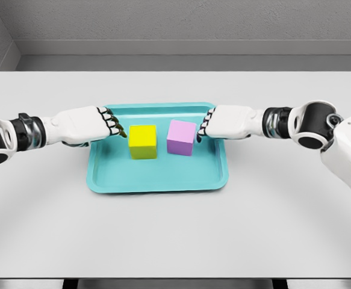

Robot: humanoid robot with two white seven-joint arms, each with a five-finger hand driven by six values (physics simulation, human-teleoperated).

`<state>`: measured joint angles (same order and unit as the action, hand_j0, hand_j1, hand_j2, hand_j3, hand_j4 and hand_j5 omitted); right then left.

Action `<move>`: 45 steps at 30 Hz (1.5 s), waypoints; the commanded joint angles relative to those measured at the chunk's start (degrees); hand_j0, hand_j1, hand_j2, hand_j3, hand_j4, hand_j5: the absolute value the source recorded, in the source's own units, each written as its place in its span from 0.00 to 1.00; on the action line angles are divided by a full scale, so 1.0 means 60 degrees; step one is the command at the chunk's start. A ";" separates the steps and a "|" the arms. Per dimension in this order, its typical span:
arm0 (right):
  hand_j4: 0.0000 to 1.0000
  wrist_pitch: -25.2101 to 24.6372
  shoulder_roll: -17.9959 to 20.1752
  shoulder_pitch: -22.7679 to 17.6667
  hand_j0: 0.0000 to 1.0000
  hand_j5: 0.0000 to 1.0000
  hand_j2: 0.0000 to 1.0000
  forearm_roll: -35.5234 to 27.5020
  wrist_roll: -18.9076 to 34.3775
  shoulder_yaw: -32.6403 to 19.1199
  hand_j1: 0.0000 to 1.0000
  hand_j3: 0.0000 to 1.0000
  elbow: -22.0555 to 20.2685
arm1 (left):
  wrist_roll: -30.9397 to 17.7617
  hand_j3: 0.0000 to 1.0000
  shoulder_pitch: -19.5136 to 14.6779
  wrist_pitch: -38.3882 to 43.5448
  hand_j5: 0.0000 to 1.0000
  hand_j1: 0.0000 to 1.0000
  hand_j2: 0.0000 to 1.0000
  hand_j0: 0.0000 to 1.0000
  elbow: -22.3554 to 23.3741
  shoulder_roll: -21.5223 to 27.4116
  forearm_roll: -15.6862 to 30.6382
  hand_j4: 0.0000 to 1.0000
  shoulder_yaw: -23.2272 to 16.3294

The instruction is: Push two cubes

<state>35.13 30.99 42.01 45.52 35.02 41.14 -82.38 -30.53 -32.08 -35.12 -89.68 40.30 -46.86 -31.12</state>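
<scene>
With both curled, empty hands, the left hand (106, 125) and right hand (214, 123), pressing off-centre, the yellow plastic cube (142, 141) and the lilac plastic cube (181, 137) at frame centre could be rotated or jammed within the shallow teal tray (157, 180).

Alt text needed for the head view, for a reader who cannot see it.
Two white robot hands flank two cubes on a teal tray: the left hand beside a yellow cube, the right hand against a purple cube. The cubes sit slightly apart.
</scene>
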 commanded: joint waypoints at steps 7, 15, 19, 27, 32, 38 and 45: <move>0.71 -0.0022 -0.0242 0.0278 0.71 0.71 0.71 0.0074 -0.0003 0.0014 0.71 0.71 0.0517 | 0.0005 0.87 -0.0015 0.0021 0.87 0.87 0.87 0.87 0.0005 0.0036 0.0047 0.87 0.0031; 0.71 -0.0022 -0.0653 0.0513 0.71 0.71 0.71 0.0147 -0.0003 0.0160 0.71 0.71 0.0780 | 0.0005 0.87 -0.0015 0.0021 0.87 0.87 0.87 0.87 0.0034 0.0094 0.0047 0.87 0.0045; 0.71 -0.0022 -0.0814 0.0571 0.71 0.71 0.71 0.0220 -0.0003 0.0175 0.71 0.71 0.1088 | 0.0005 0.87 -0.0015 0.0021 0.87 0.87 0.87 0.87 0.0019 0.0124 0.0047 0.87 0.0060; 0.71 -0.0022 -0.1004 0.0806 0.71 0.71 0.71 0.0323 -0.0003 0.0234 0.71 0.71 0.1454 | 0.0019 0.87 -0.0015 0.0021 0.87 0.87 0.87 0.87 0.0019 0.0226 0.0076 0.87 0.0148; 0.71 -0.0022 -0.1268 0.0820 0.71 0.71 0.71 0.0323 -0.0003 0.0234 0.71 0.71 0.1396 | 0.0019 0.87 -0.0015 0.0021 0.87 0.87 0.87 0.87 0.0019 0.0226 0.0076 0.87 0.0148; 0.71 -0.0022 -0.1268 0.0820 0.71 0.71 0.71 0.0308 -0.0003 0.0366 0.71 0.71 0.1395 | 0.0005 0.87 -0.0015 0.0021 0.87 0.87 0.87 0.87 0.0019 0.0226 0.0076 0.87 0.0148; 0.73 -0.0022 -0.0580 0.1172 0.73 0.73 0.73 0.0074 -0.0003 0.0234 0.73 0.73 0.1337 | 0.0019 0.88 -0.0146 0.0021 0.88 0.88 0.88 0.88 0.0019 0.0372 0.0193 0.88 0.0163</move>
<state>35.13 25.76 49.04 46.68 35.02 43.05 -74.27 -30.45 -32.96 -35.12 -89.56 41.98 -46.18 -30.23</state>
